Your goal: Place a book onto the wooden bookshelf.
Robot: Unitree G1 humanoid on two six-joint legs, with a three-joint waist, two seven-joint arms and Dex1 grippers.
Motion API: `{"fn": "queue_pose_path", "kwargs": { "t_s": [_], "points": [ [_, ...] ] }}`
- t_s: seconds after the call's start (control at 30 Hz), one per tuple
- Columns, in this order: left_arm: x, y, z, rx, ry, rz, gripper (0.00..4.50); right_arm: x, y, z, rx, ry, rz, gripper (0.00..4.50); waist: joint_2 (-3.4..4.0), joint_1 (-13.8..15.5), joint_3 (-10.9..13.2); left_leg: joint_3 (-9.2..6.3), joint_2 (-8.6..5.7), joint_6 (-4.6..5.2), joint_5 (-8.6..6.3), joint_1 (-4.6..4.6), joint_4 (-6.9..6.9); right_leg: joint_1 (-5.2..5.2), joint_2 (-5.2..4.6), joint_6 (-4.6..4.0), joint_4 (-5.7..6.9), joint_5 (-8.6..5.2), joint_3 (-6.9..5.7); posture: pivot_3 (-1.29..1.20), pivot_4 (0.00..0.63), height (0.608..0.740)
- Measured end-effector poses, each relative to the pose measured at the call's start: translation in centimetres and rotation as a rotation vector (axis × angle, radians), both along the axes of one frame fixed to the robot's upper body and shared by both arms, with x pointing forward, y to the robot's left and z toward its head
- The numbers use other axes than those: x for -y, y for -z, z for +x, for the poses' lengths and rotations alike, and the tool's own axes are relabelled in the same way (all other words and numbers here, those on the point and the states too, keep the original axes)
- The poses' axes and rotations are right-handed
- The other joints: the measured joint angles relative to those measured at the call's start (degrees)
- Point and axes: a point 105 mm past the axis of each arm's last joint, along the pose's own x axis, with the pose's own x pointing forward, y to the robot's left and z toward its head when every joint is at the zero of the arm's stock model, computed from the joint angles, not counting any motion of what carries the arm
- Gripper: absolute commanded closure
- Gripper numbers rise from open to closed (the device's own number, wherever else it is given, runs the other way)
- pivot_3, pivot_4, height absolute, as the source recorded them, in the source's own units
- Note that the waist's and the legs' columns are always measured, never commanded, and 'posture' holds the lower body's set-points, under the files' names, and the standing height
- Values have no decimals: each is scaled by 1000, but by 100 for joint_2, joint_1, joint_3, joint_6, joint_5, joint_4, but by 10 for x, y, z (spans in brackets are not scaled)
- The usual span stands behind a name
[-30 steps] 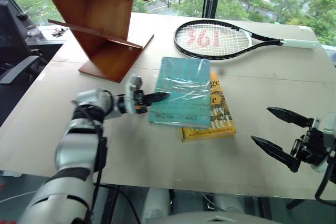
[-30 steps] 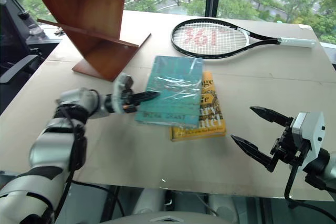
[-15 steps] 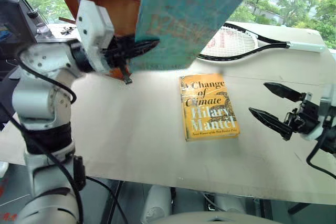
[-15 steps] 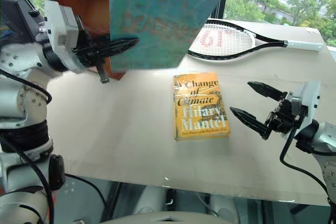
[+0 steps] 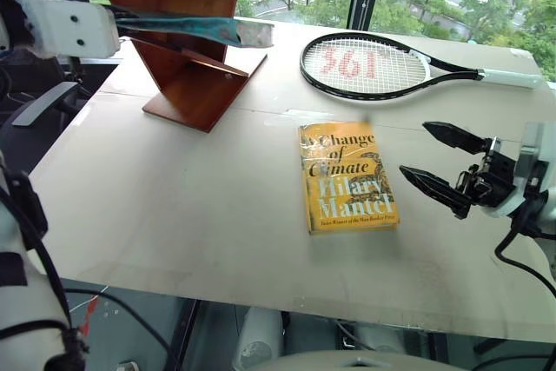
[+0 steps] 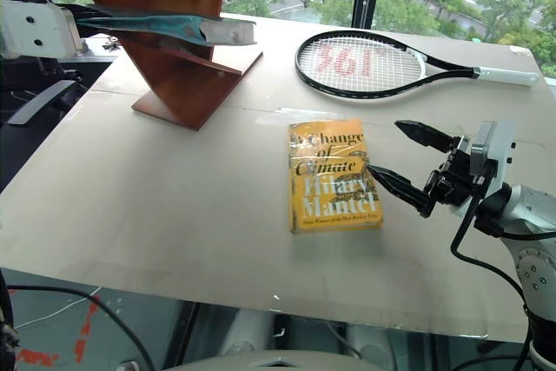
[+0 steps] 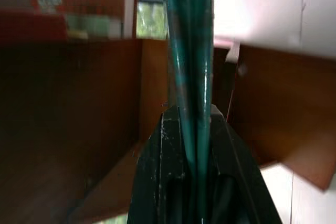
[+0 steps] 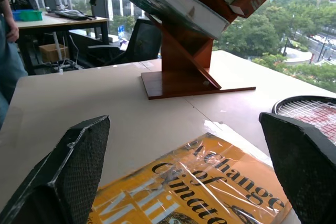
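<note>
The thin teal-green book (image 5: 187, 28) in clear plastic wrap is held flat and edge-on in the air, level with a slanted board of the wooden bookshelf (image 5: 178, 71). The reddish-brown bookshelf stands tilted on its flat base at the table's far left.
</note>
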Motion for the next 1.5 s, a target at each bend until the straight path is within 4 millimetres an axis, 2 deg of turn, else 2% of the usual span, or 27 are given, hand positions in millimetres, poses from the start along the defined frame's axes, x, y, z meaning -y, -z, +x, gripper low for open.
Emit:
{"fn": "queue_pose_path", "kwargs": {
  "t_s": [0.13,0.23,0.3,0.33,0.37,0.4,0.47,0.57,0.7,0.9,0.93,1.0,1.03,1.13,1.17,1.27,1.37,1.4,1.5],
  "points": [
    [-5,13,24,40,-116,129,4441,-2,-1,-2,8,12,3,0,-10,-36,4,-3,7,0,0,5,0,-2,3,0,13,0,-1,0,150,739],
    [-12,14,34,97,-184,196,4441,-2,1,-4,-1,25,6,0,-10,-34,5,-3,8,-1,0,11,0,-4,4,0,25,-1,-1,0,150,739],
    [-16,16,40,118,-225,197,3648,-3,2,-6,-5,34,9,0,-10,-31,5,-2,10,-1,1,13,1,-4,4,-1,30,-1,-2,0,150,739],
    [-19,18,41,113,-250,198,3426,-4,1,-7,0,32,11,0,-11,-32,5,-2,10,-1,1,12,2,-4,5,-1,30,-1,-2,0,150,739],
    [-26,21,42,108,-292,183,2940,-5,2,-9,2,33,11,0,-14,-36,7,-1,10,-1,1,9,4,-5,5,-1,29,-1,-2,0,150,739],
    [-28,19,42,119,-303,172,2617,-5,2,-9,0,34,10,0,-21,-43,10,-1,11,-1,0,6,5,-7,5,-1,27,-1,-1,0,150,739],
    [-30,13,42,150,-320,129,1540,-5,2,-10,-2,43,11,0,-24,-41,8,1,12,-1,0,6,10,-6,1,-1,23,-1,3,0,150,739],
    [-35,7,37,155,-327,33,401,-6,2,-11,3,40,9,0,-24,-53,8,15,12,-1,0,5,10,-8,0,0,20,-1,4,0,150,739],
    [-49,13,22,82,-327,-121,401,-7,0,-10,10,33,9,0,-25,-97,9,18,22,-2,0,4,12,-11,3,-2,24,-1,2,0,150,739],
    [-57,19,-18,-89,-139,-536,401,-13,-1,-6,11,-26,7,0,-26,-159,9,19,44,-2,0,5,28,-7,3,-4,32,0,0,0,150,739],
    [-58,23,-28,-147,-72,-655,401,-15,-4,-5,20,-46,7,0,-23,-168,8,20,47,-2,0,6,31,-5,3,-3,34,0,0,0,150,739],
    [-60,30,-38,-203,-17,-755,401,-16,-9,-3,34,-65,13,0,-19,-175,6,14,51,-2,0,12,32,-3,2,-3,33,1,4,0,150,739],
    [-60,48,-51,-294,19,-849,401,-17,-14,-2,49,-84,23,0,-3,-195,2,-6,54,-1,0,16,32,1,-5,-3,37,1,13,0,150,739],
    [-32,99,-68,-521,82,-1040,401,-17,-19,0,60,-107,36,0,-7,-196,-1,-25,55,-5,2,7,40,1,-9,-2,39,1,-4,0,150,739],
    [-30,104,-70,-537,77,-1052,401,-18,-19,0,60,-111,36,0,-7,-191,-1,-26,55,-3,0,8,40,2,-13,-3,39,2,-3,0,150,739],
    [16,147,-87,-610,68,-1218,401,-19,-20,1,57,-129,41,0,-9,-137,-3,-39,46,2,-4,11,40,15,-30,-3,35,2,-12,0,150,739],
    [37,160,-87,-590,16,-1320,401,-18,-18,1,52,-127,29,0,-12,-84,-6,-52,44,3,-4,26,39,33,-22,-5,37,2,-26,0,150,739],
    [51,166,-87,-596,2,-1361,401,-14,-11,1,29,-104,0,0,-9,-42,-8,-51,42,3,-4,34,39,41,-20,-6,36,1,-26,0,150,739],
    [63,183,-89,-634,-35,-1396,401,-2,4,0,-15,-33,-49,0,1,-18,-16,-47,38,3,-4,34,39,42,-20,-6,33,1,-22,0,150,739]
  ]
}}
